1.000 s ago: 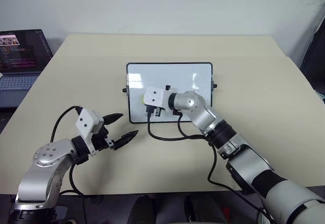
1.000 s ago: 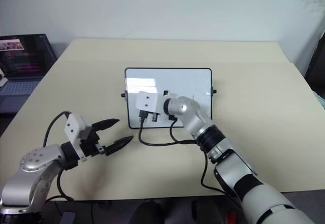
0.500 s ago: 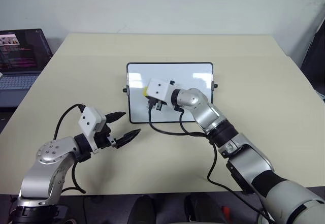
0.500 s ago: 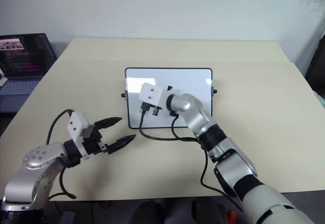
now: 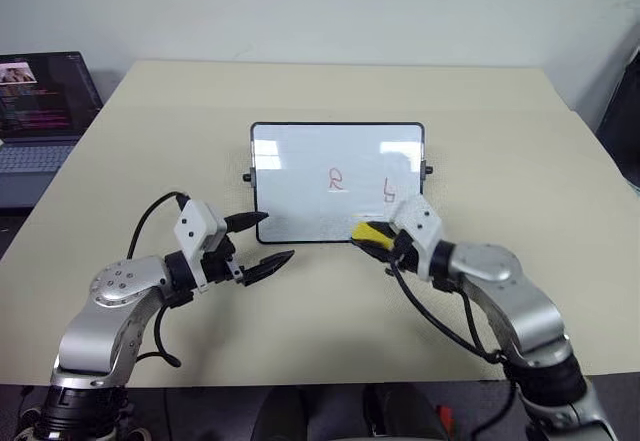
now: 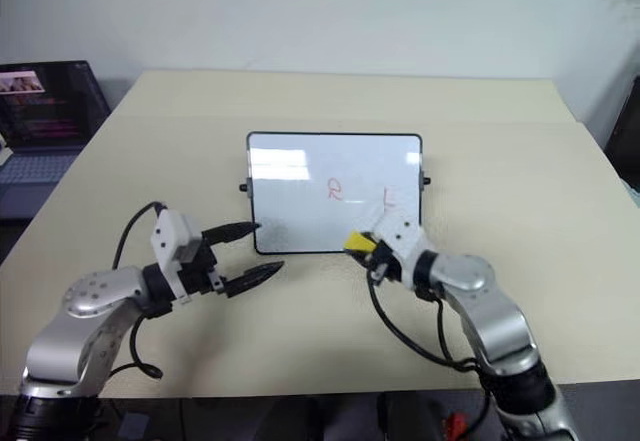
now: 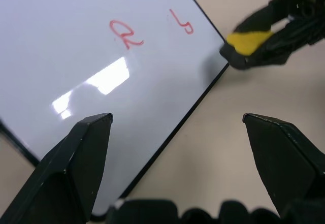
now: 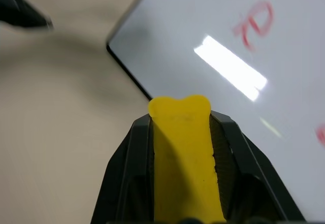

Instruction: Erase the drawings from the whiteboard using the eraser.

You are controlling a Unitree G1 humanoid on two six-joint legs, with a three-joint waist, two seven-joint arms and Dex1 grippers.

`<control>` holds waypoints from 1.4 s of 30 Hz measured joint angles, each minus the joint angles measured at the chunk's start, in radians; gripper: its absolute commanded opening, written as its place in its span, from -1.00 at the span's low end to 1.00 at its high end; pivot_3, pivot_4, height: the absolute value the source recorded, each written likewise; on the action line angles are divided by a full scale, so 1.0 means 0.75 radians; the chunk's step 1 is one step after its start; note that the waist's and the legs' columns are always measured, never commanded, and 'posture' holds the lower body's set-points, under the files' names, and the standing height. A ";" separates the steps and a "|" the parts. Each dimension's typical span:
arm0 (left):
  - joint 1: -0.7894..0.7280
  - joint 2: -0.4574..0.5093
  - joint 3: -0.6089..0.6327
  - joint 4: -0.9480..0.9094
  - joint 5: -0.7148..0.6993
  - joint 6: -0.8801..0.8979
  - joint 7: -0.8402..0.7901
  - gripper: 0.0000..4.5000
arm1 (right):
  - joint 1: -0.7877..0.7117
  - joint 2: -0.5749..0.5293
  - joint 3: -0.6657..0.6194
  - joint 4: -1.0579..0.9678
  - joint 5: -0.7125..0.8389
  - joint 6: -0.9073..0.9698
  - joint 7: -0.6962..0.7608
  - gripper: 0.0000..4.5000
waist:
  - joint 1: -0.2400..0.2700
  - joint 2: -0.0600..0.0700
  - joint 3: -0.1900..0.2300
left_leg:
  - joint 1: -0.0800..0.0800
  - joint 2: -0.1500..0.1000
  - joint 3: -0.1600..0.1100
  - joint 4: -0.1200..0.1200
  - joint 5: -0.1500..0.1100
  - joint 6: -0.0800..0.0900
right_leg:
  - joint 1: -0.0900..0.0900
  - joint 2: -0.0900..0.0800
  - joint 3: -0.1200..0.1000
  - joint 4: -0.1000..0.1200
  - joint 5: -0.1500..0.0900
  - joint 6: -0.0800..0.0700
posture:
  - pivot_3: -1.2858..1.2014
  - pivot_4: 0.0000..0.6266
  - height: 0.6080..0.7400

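The whiteboard lies flat in the middle of the table. Two drawings show on it, a red R at its middle and a red b-like mark on its right half. My right gripper is shut on the yellow eraser, just off the board's near edge and below the b mark. In the right wrist view the eraser sits squeezed between the two fingers. My left gripper stands open at the board's near left corner, one fingertip over the frame, with nothing between its fingers.
An open laptop sits on a lower surface past the table's left edge. Black cables trail from both wrists over the tabletop near the front. A dark object stands at the far right edge.
My right gripper with the eraser swung back from over the board's left half to its near right edge, uncovering the board. The left gripper crept a little toward the board's near left corner.
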 measured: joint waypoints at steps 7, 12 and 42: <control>-0.045 0.001 -0.019 0.027 0.009 -0.001 -0.020 1.00 | 0.006 -0.020 0.052 -0.038 -0.016 -0.041 -0.063 -0.49 | 0.000 0.000 0.000 | -0.001 0.000 0.001 0.000 0.000 0.000 | 0.000 0.000 0.001 -0.002 0.000 0.000 | 0.03 -0.52 1.00; -0.049 0.025 -0.025 0.043 0.009 -0.001 -0.027 1.00 | -0.161 0.086 0.070 0.088 -0.055 -0.129 -0.162 -0.49 | -0.005 0.000 0.000 | 0.001 0.000 0.001 0.000 0.000 0.000 | 0.000 0.001 0.001 0.000 0.000 0.000 | 0.03 -0.52 1.00; 0.050 0.045 0.027 -0.058 -0.002 0.010 0.006 1.00 | -0.639 0.237 0.155 0.882 -0.369 -0.535 -0.390 -0.49 | 0.011 -0.001 0.000 | 0.001 0.000 0.002 0.002 0.000 0.000 | 0.000 -0.001 0.001 0.004 0.000 0.000 | 0.03 -0.52 1.00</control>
